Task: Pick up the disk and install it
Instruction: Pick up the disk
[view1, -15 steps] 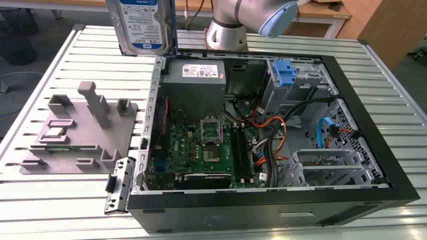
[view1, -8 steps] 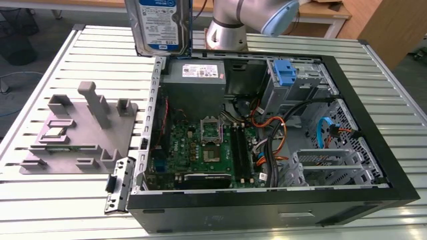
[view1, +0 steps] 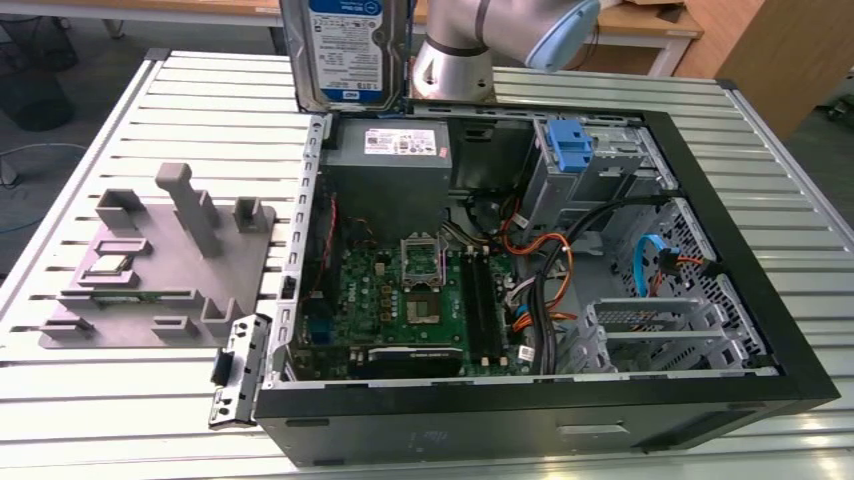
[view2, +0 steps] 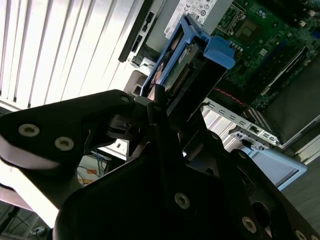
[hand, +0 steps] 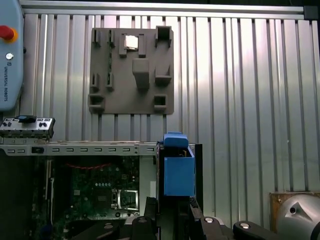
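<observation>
Above one end wall of the open computer case (view1: 534, 405), the disk (view1: 344, 50) hangs upright, pinched by the tool (view2: 167, 107). Pick-up appears done; installation is left, since the disk sits in no bay, well clear of the worktop (view1: 120, 400).

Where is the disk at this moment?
In the exterior view the disk is upright at the top edge, raised over the power supply, held by the gripper.

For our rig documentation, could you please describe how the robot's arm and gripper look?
The arm is a smooth silver-grey metal tube with a rounded light-blue joint cap. The gripper is angular matt black, studded with silver screw heads.
</observation>
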